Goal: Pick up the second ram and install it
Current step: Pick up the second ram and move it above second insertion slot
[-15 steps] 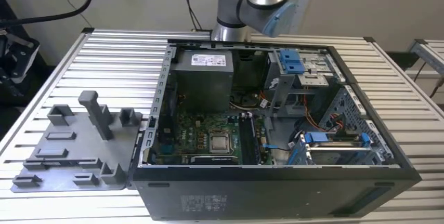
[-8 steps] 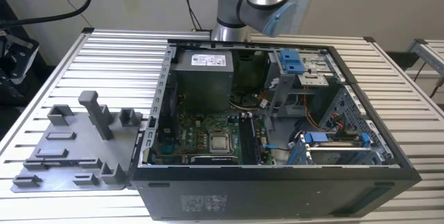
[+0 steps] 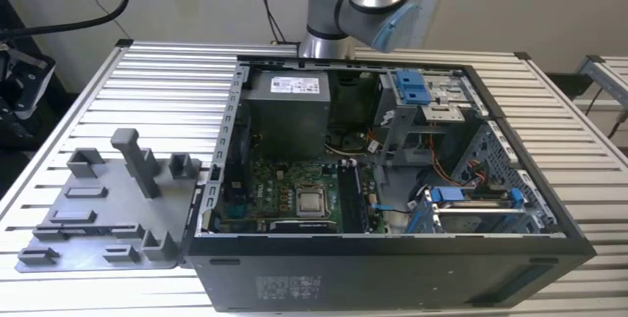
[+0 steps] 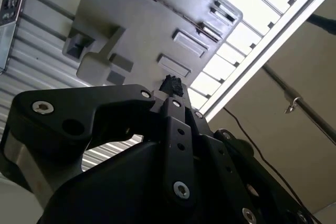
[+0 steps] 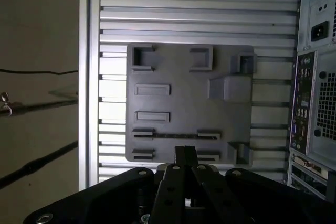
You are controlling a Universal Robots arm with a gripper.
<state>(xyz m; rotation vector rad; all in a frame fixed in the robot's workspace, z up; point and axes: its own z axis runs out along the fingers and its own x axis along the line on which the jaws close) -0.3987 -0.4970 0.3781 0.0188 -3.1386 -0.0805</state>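
Gripper (image 5: 185, 150) closed down narrow, the two fingers drawn together to one tip with nothing between them; the same reads in the second wrist view (image 4: 170, 85). It hangs high over the grey fixture tray (image 5: 178, 103), clear of everything and well apart from the tray face.

Second ram (image 5: 176, 136): thin dark strip seen edge-on, lying in the tray between a pair of small holder blocks, beneath and just ahead of the gripper tip. It also shows in the second wrist view as a dark line between two holders (image 4: 184, 17). No contact with the gripper.

The holder pair nearest the gripper is partly hidden behind the tip. What shows of it carries no strip, so I judge that one stick has already left the tray.

Computer case (image 5: 315, 77) stands off to one side of the gripper on the slatted surface (image 5: 184, 14), beside the tray. In the exterior view the case (image 3: 393, 273) is open on top, tray (image 3: 98, 207) alongside, robot arm (image 3: 354, 1) beyond it. The long black memory slots (image 3: 351, 198) lie beside the processor; cannot tell whether a stick is seated there.

Progress, as judged: early. Stick not yet grasped, not lifted. Both pick-up and seating in the board remain outstanding.
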